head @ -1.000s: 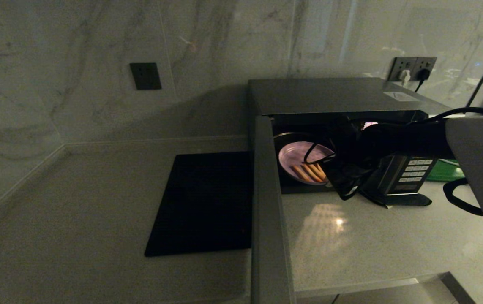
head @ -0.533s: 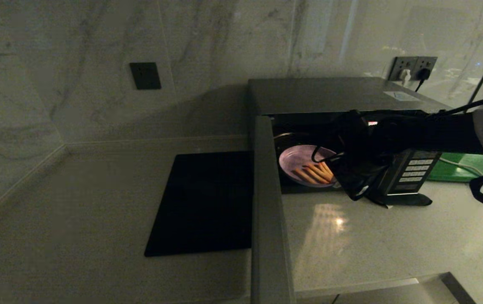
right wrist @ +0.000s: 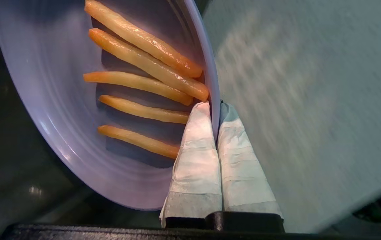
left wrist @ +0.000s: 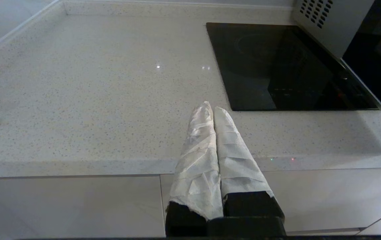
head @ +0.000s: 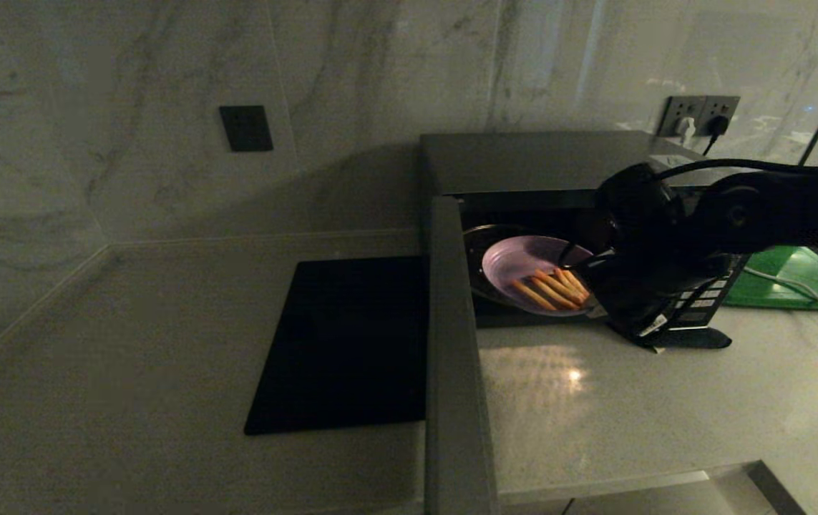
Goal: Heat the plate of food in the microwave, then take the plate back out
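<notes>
The grey-and-silver microwave (head: 552,161) stands at the back right of the counter, its door (head: 451,343) swung wide open toward me. The lavender plate of food (head: 523,268) carries several orange fries (head: 552,287) and sits at the mouth of the cavity, tilted. My right gripper (right wrist: 214,106) is shut on the plate (right wrist: 60,100), pinching its rim, one finger inside beside the fries (right wrist: 143,80) and one outside. In the head view the right gripper (head: 595,297) is just in front of the keypad. My left gripper (left wrist: 211,108) is shut and empty, low over the counter's front edge.
A flat black glass square (head: 344,343) lies in the counter left of the open door. A green board (head: 799,282) rests right of the microwave. Wall sockets (head: 698,114) with plugged cables sit behind it. Pale counter (head: 595,408) stretches in front of the opening.
The right arm has drawn back and to the right, bringing the plate from deeper in the cavity toward its front opening. The left arm has stayed put.
</notes>
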{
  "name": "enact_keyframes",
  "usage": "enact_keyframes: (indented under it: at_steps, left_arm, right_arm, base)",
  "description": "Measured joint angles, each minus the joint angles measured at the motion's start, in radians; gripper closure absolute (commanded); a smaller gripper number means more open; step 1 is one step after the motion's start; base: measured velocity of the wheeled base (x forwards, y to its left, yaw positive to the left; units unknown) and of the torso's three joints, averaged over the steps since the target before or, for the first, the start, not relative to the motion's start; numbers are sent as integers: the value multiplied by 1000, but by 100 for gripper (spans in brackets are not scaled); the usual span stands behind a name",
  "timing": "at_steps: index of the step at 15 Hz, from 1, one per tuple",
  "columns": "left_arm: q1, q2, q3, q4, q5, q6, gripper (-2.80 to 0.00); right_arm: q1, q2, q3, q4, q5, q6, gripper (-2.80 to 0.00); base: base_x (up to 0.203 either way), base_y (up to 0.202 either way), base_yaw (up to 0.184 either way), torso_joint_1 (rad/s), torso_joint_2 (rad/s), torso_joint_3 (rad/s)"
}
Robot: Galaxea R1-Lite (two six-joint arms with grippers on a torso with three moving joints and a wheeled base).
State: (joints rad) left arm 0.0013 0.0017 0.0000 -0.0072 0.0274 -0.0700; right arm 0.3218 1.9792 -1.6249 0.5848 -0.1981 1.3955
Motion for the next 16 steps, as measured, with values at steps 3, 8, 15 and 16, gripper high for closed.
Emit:
enact_keyframes:
  at_steps: [3,8,15,16]
  left_arm:
    - [0,0,0,0,0,0,0]
    - [0,0,0,0,0,0,0]
    - [0,0,0,0,0,0,0]
    - [0,0,0,0,0,0,0]
  right_arm:
    - [14,-113,115,0,1,0,0]
    - [18,-361,366,4,0,3,0]
    - [-280,-684,598,81,-13,-86,0]
    - [-362,-707,612,89,-12,-128,0]
  base:
    - [0,0,0,0,0,0]
    - [0,0,0,0,0,0]
    - [0,0,0,0,0,0]
    - [0,0,0,0,0,0]
